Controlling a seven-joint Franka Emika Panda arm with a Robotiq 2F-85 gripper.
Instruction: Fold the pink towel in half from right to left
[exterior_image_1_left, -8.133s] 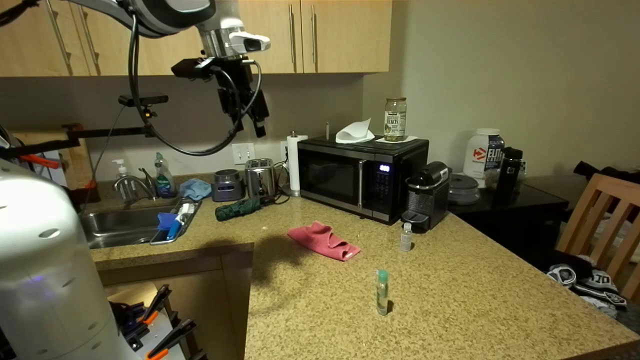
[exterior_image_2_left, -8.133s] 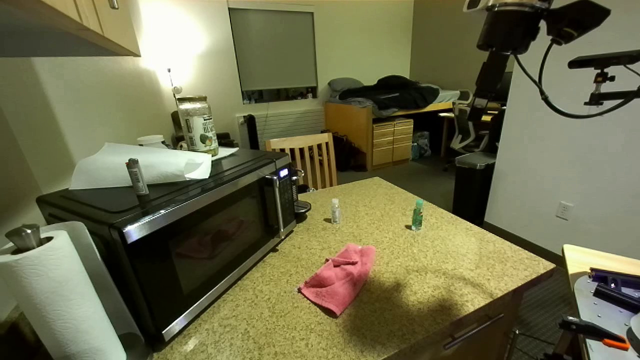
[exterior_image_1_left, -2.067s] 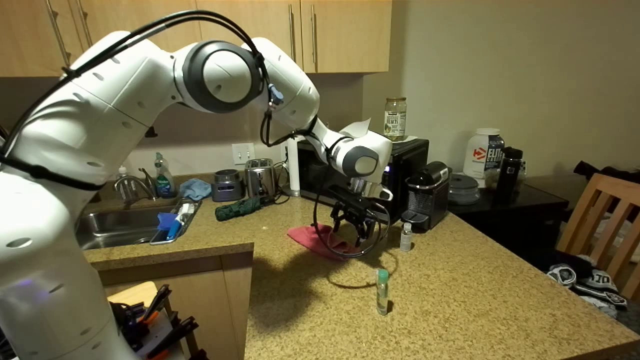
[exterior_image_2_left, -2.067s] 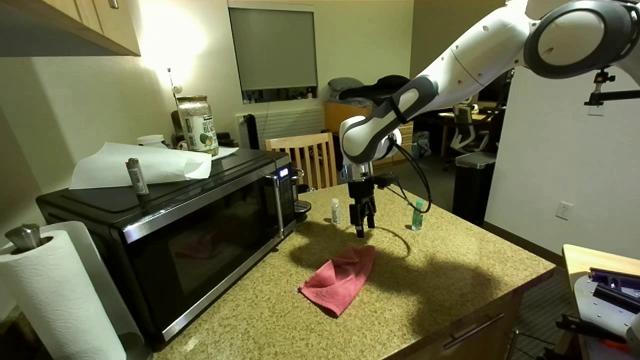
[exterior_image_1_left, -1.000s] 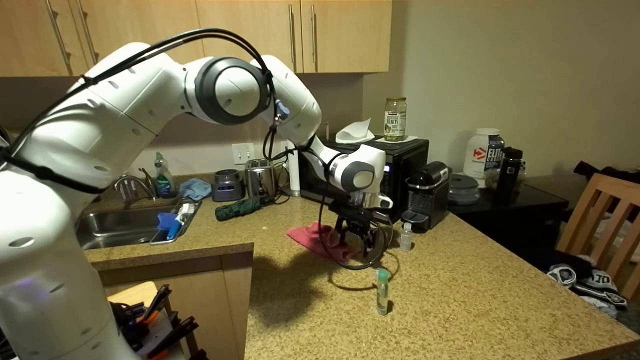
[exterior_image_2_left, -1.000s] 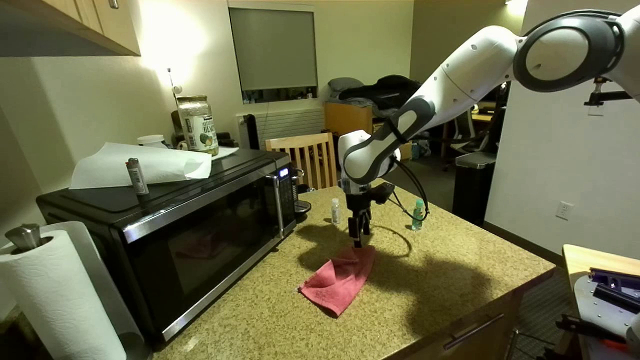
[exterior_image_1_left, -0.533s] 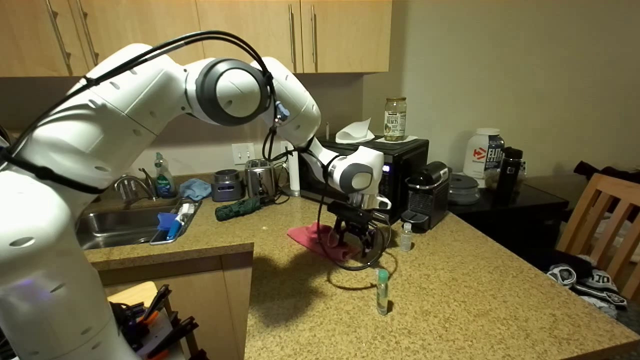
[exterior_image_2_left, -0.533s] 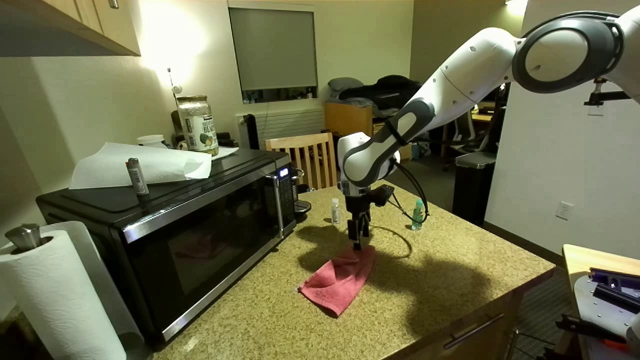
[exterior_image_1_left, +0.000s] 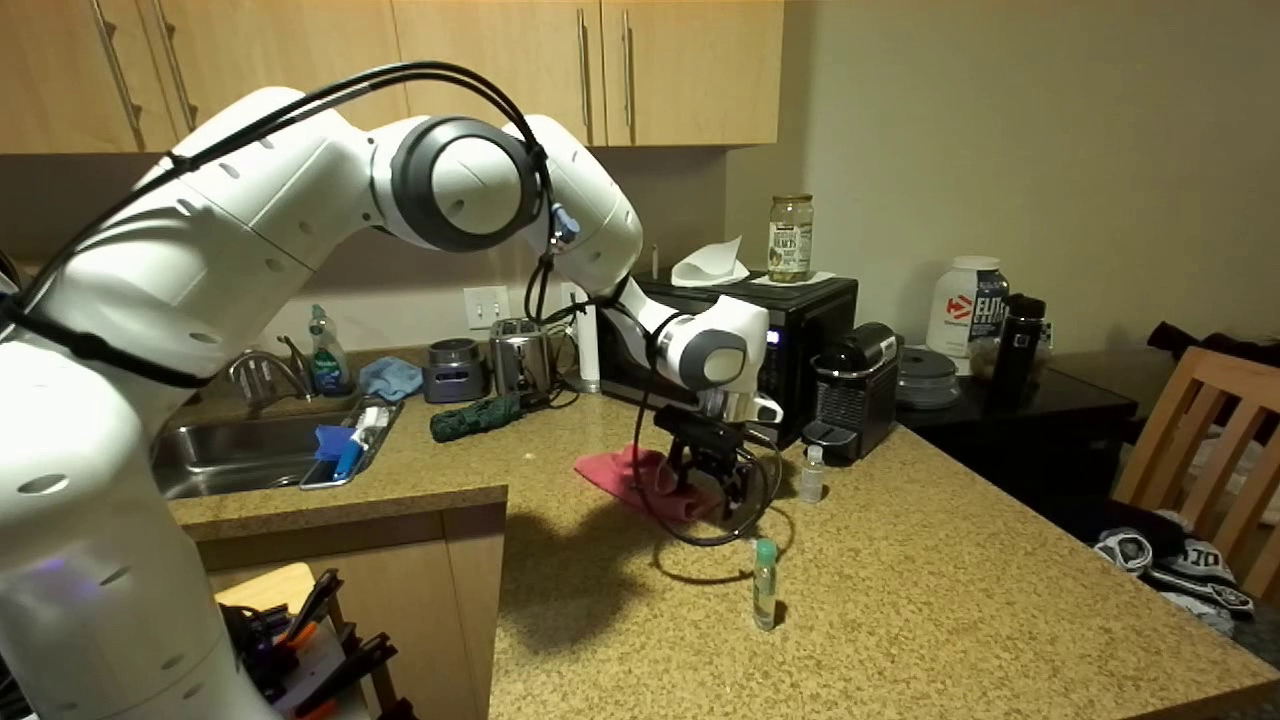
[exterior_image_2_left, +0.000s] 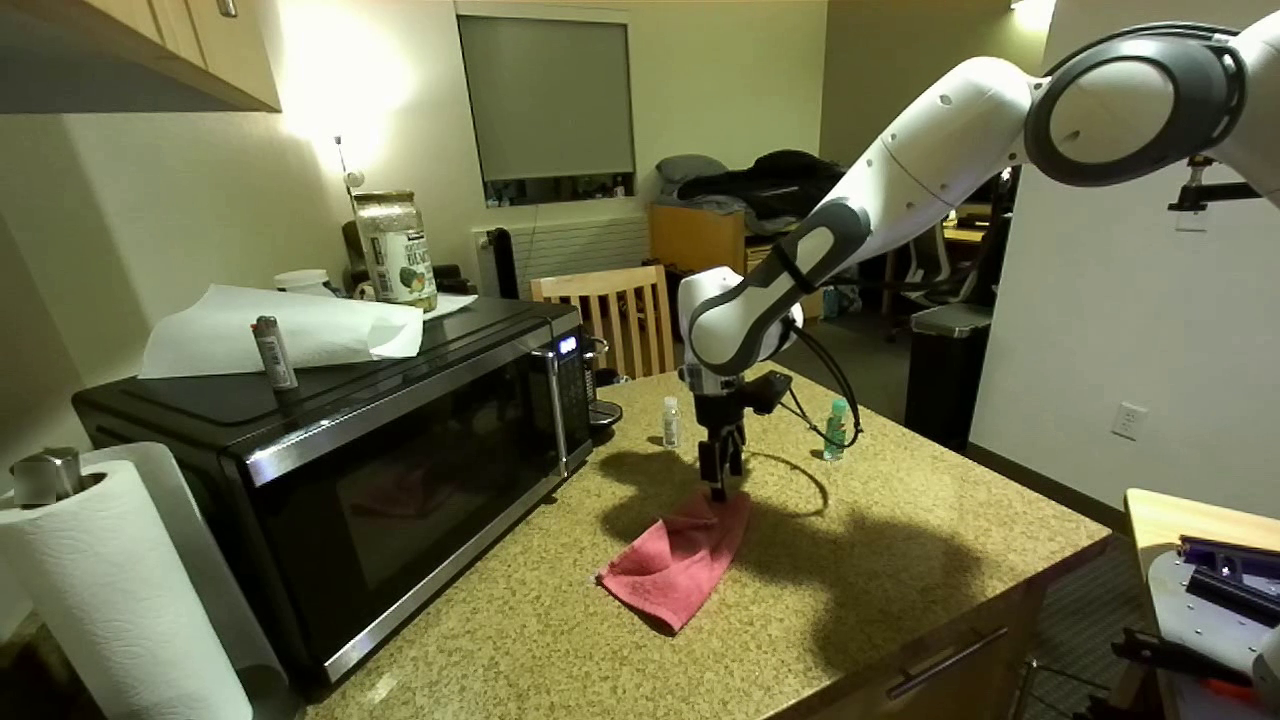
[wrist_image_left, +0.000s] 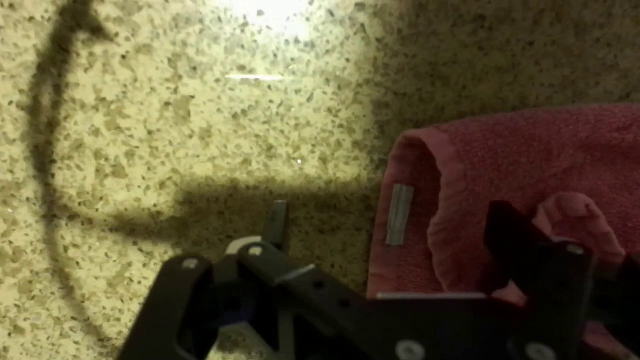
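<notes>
Pink towel (exterior_image_2_left: 672, 572), lying on the counter (exterior_image_2_left: 560, 650): my gripper (wrist_image_left: 390, 215) is straddling its edge, fingers (wrist_image_left: 278, 226) standing apart. Clear bottle (exterior_image_2_left: 671, 424), green-capped bottle (exterior_image_1_left: 764, 592) and microwave (exterior_image_2_left: 440, 520) are standing nearby. My gripper is hiding some folds and obscuring any contact.

Black two-finger gripper (exterior_image_1_left: 710, 495) on white robot arm (exterior_image_1_left: 465, 178), in an exterior view, stands jaws apart over view-rt. end of rumpled pink cloth towel (exterior_image_1_left: 620, 476) on speckled tan countertop (exterior_image_1_left: 980, 590); contact unverif. Slim clear btl. w/ green cap (exterior_image_1_left: 765, 590) upright in foreground; clear btl. w/ white cap (exterior_image_1_left: 811, 480) upright nr. black coffee machine (exterior_image_1_left: 850, 395), adj. black microwave (exterior_image_1_left: 815, 325) w/ lidded glass jar (exterior_image_1_left: 791, 240) on top.
</notes>
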